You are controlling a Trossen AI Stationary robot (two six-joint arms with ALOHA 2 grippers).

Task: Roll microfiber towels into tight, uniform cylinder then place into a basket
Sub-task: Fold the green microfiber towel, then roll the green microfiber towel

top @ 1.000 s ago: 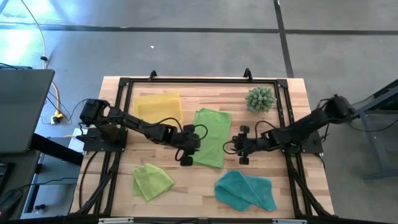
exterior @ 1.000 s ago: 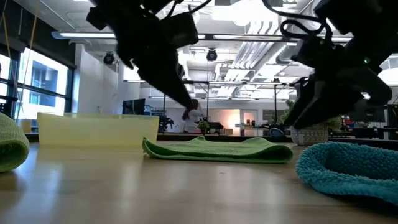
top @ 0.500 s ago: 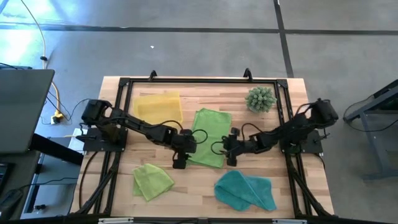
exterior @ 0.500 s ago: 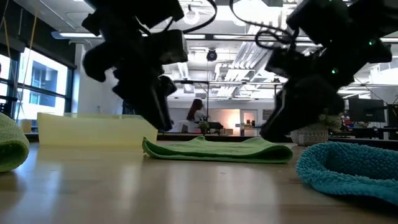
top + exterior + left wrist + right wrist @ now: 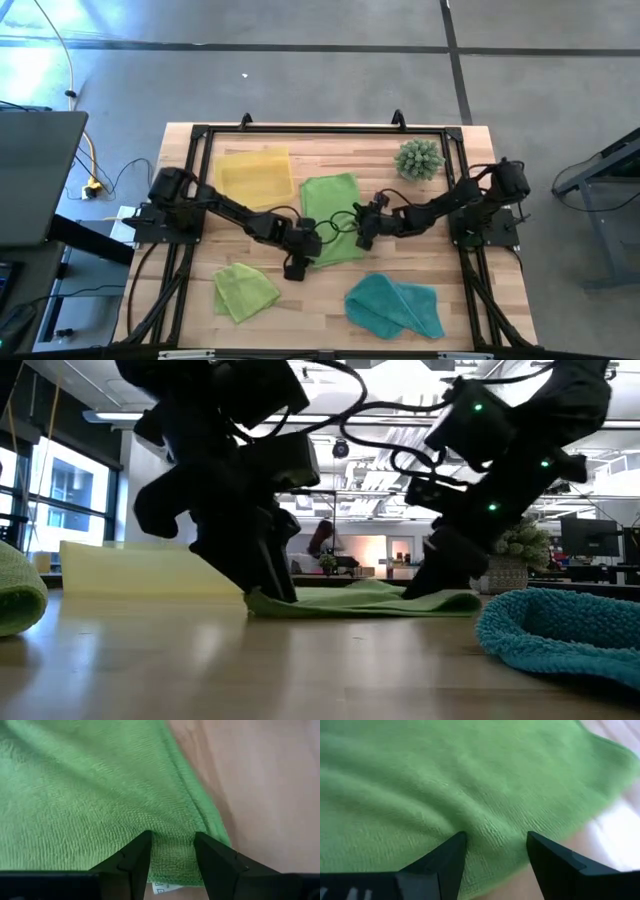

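A lime green microfiber towel (image 5: 330, 212) lies spread flat at the table's middle. My left gripper (image 5: 297, 265) stands open at its near left corner, and my right gripper (image 5: 362, 235) stands open at its right edge, about midway along it. Both slant down onto the cloth. A second lime towel (image 5: 243, 290) lies crumpled near the front left, and a teal towel (image 5: 395, 305) lies bunched near the front right. The yellow basket (image 5: 255, 172) sits at the far left, with nothing showing inside it. My left gripper has both open fingertips (image 5: 142, 845) set down on the towel's near left corner (image 5: 172, 857), slanting down from the table's left; a strip of cloth lies between them. The towel stays flat on the table. My right gripper rests its open fingertips (image 5: 455, 847) on the towel close to its right edge (image 5: 495, 850), slanting down from the table's right. Cloth lies between the tips, flat on the table.
A spiky green plant (image 5: 419, 158) stands at the far right. A black frame (image 5: 200, 135) runs round the tabletop. Bare wood (image 5: 320, 300) shows between the two front towels.
Both grippers have come down onto the middle towel: the left one toward the near edge, the right one toward the table's left and far side. The towel has shifted under them, its far edge toward the left and its near left corner pushed inward.
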